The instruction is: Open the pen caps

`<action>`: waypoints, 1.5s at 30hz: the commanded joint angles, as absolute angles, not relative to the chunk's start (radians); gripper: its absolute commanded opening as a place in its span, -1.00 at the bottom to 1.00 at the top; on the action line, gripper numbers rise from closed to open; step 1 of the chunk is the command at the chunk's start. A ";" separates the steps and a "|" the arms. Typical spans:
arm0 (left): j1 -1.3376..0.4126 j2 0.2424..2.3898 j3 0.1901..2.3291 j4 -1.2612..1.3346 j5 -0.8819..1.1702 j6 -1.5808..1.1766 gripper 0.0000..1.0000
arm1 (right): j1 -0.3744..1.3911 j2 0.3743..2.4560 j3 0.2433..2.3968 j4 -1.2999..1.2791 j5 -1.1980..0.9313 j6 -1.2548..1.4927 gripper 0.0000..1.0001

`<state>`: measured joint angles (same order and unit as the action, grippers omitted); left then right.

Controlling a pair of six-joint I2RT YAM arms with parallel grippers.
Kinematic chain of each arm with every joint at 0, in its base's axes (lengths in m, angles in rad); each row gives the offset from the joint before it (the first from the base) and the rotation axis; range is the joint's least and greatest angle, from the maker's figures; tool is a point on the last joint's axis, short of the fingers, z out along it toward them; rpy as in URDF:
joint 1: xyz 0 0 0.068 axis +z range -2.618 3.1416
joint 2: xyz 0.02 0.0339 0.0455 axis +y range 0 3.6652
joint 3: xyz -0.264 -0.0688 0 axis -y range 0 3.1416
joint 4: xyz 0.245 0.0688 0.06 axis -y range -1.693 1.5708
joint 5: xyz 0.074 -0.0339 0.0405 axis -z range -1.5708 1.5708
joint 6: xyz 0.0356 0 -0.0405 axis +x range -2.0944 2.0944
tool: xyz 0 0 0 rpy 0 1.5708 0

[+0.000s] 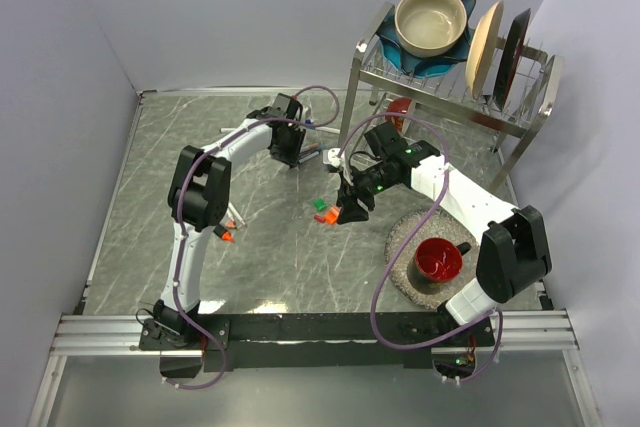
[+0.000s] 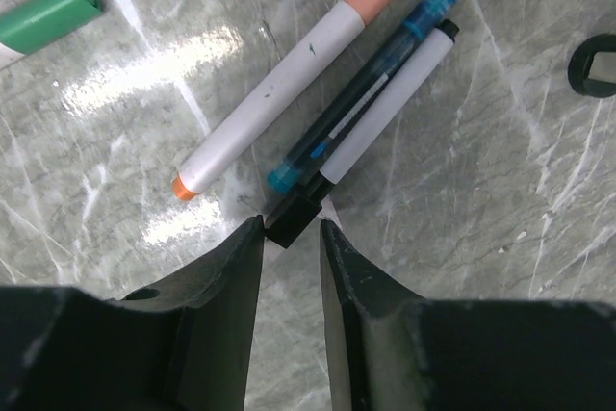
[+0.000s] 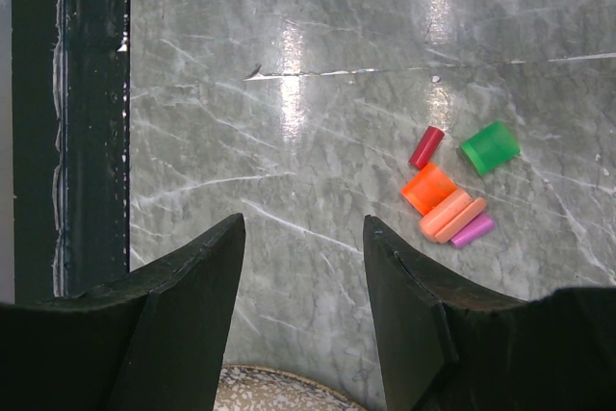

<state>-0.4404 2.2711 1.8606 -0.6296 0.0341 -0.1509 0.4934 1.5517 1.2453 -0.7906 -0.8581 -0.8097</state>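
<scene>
In the left wrist view my left gripper [image 2: 292,228] has its fingertips closing on a black pen cap [image 2: 291,217] at the near end of a blue pen [image 2: 375,74], which lies on the table. Beside it lie a white marker with a peach cap [image 2: 289,84] and a thin white marker [image 2: 385,113]. A green-capped marker [image 2: 48,14] lies at top left. My right gripper [image 3: 303,223] hangs open and empty above the table. To its left lie loose pen caps: dark red [image 3: 426,146], green [image 3: 489,147], orange [image 3: 429,188], peach [image 3: 452,216] and pink [image 3: 472,231].
A dish rack [image 1: 450,87] with a bowl [image 1: 431,19] and plates stands at the back right. A red cup [image 1: 438,259] sits on a speckled trivet [image 1: 405,237] near the right arm. Orange caps [image 1: 228,235] lie by the left arm. A black ring [image 2: 592,64] lies right of the pens.
</scene>
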 commanded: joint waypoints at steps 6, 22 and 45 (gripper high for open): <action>-0.459 2.260 1.839 -0.652 0.028 -0.156 -0.34 | 0.482 1.557 1.295 -0.801 -0.882 -0.830 0.21; -0.488 2.215 1.783 -0.663 0.014 -0.155 -0.82 | 0.480 1.554 1.295 -0.805 -0.890 -0.833 0.21; -0.423 1.482 0.843 0.058 0.342 -0.627 -0.99 | 0.629 1.577 1.195 -0.398 -0.858 -0.307 0.12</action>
<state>-0.4522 1.6257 1.0489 -0.2535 0.2333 -0.4366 0.5777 1.5631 1.2236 -0.6094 -0.8753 -0.5602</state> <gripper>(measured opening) 0.186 0.574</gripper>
